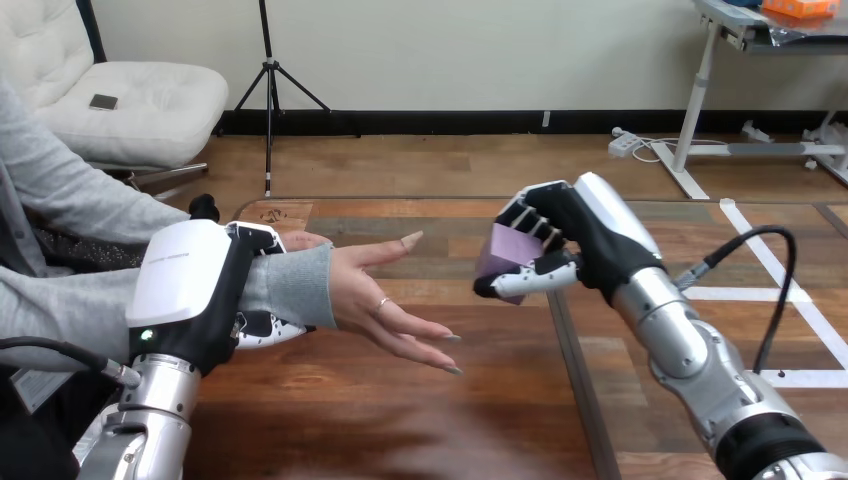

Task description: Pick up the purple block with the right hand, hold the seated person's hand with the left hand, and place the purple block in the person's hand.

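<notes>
My right hand [570, 240] is raised above the table at centre right, its fingers and thumb curled round the purple block [503, 258]. The block hangs just right of the person's fingertips, apart from them. The person's hand [385, 295] reaches in from the left, its back towards me and fingers spread. My left hand [200, 285] is at the person's wrist, with its fingers wrapped round the grey sleeve [290, 288] from below and behind.
The wooden table [400, 400] stretches below both hands, with a dark seam [575, 370] running front to back under my right forearm. The person's forearm crosses the table's left side.
</notes>
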